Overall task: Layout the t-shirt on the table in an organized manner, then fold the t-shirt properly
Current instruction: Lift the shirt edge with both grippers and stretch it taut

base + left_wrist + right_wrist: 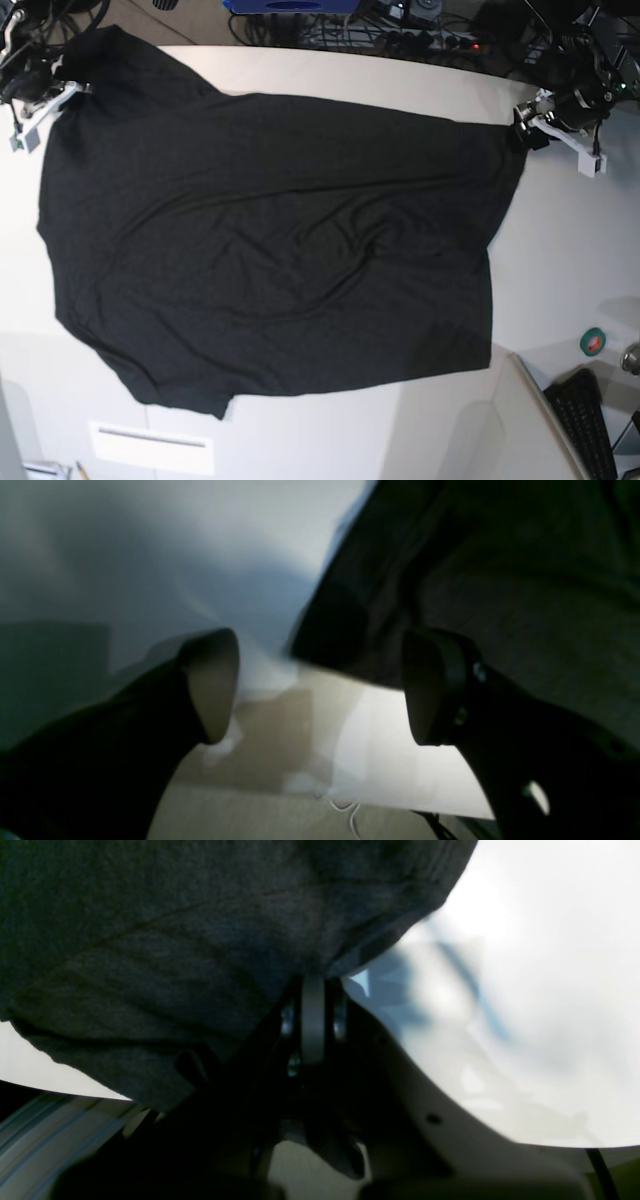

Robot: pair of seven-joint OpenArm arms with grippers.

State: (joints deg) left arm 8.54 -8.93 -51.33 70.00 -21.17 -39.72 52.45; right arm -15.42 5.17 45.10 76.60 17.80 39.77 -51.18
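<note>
Jaws of left gripper [320, 687] are spread, nothing held; right gripper [312, 990] is clenched on black cloth t-shirt [270, 250], spread across white smooth table [560, 250].

A keyboard [585, 420] sits bottom right near a green tape roll [594, 342], a blue box [290, 5] and cables [420, 35] along the far side.
</note>
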